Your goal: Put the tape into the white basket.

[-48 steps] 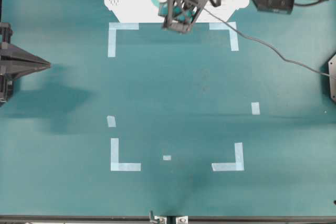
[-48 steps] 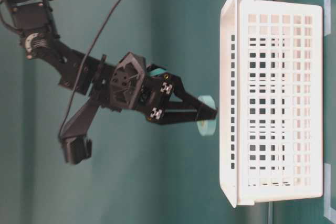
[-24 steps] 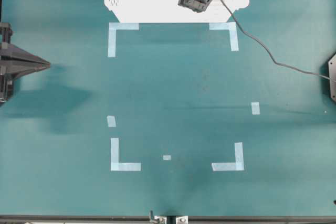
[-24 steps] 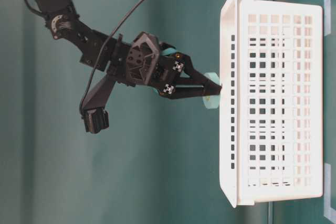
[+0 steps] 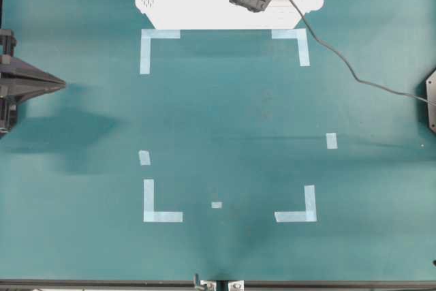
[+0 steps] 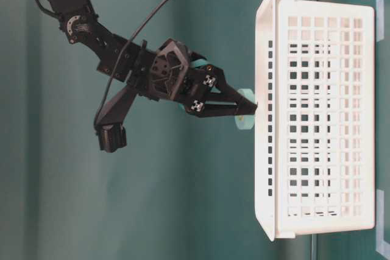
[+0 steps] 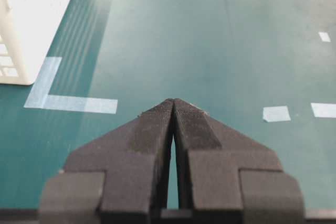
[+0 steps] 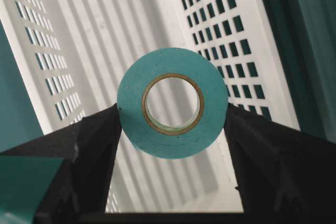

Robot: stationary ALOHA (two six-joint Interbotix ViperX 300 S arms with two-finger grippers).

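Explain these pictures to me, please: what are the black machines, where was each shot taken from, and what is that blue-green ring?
You see two robot arms at a green table, each ending in a pincer. One picture looks down from above, one looks in from table level (it appears turned sideways), and two come from cameras on the arms' wrists. The right pincer is shut on a roll of tape, holding it by its outer edge at the open top of the white basket; its own camera looks through the ring down into the basket. The left pincer is shut, holds nothing, and sits at the table's left edge. Pale tape strips mark the table.
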